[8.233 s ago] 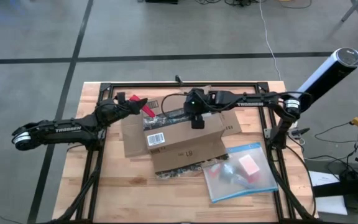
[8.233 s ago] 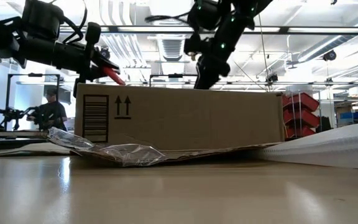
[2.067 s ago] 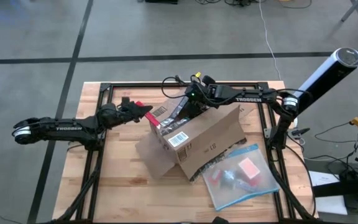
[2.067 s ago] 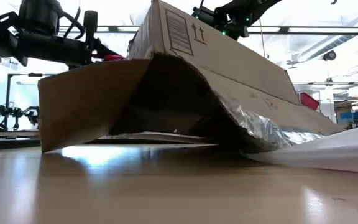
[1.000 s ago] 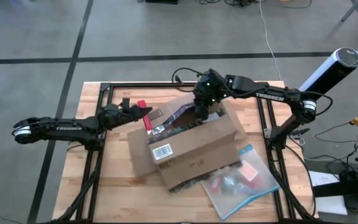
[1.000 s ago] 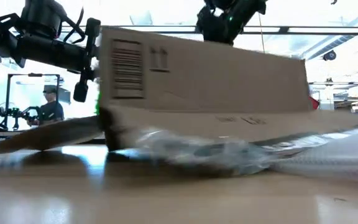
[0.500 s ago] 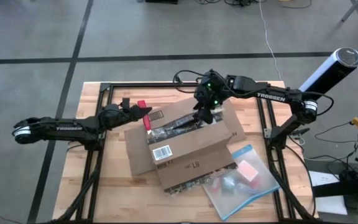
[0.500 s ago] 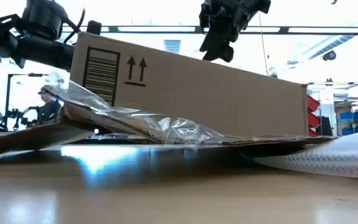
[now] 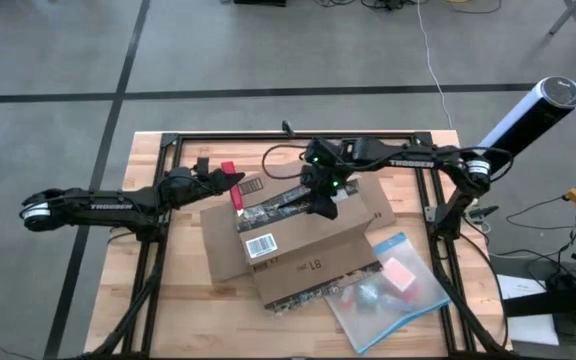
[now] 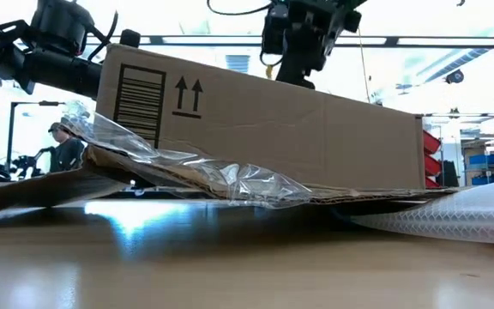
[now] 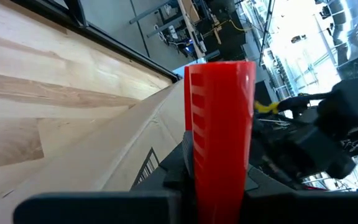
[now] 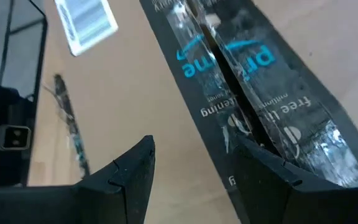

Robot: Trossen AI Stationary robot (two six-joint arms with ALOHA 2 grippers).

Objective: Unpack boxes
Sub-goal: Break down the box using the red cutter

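Observation:
The brown cardboard box [image 9: 303, 240] lies mid-table, slightly tilted in the low view [image 10: 256, 137], resting on its spread lower flaps and crumpled clear film [image 10: 187, 172]. Its top carries a black taped seam [image 12: 241, 93] and a white barcode label [image 9: 258, 245]. My right gripper [image 9: 320, 203] is open right over that seam, one finger over it, the other over bare cardboard beside it. My left gripper [image 9: 223, 183] is at the box's far left corner, shut on a small red tool [image 11: 219, 112]. My left gripper pinches the red tool's near end [image 11: 219, 180] between its two fingers, coming level from the table's left. The tool sticks forward past the fingertips, clear of the table, its free end above the box's far left corner. My right gripper: whether its fingertips touch the box top, I cannot tell.
A clear pouch with a blue edge [image 9: 388, 285] holding small items lies at the box's near right. A loose cardboard flap [image 9: 218, 240] spreads left of the box. The black frame rails [image 9: 158, 230] run along both table sides. A person stands in the room behind [image 10: 63, 146].
The box, raised and turning a second ago, has settled onto the table and lies still, film spilling out from under it on the near side. My right gripper has moved toward the near-left and down, from the box's far edge to over the taped seam.

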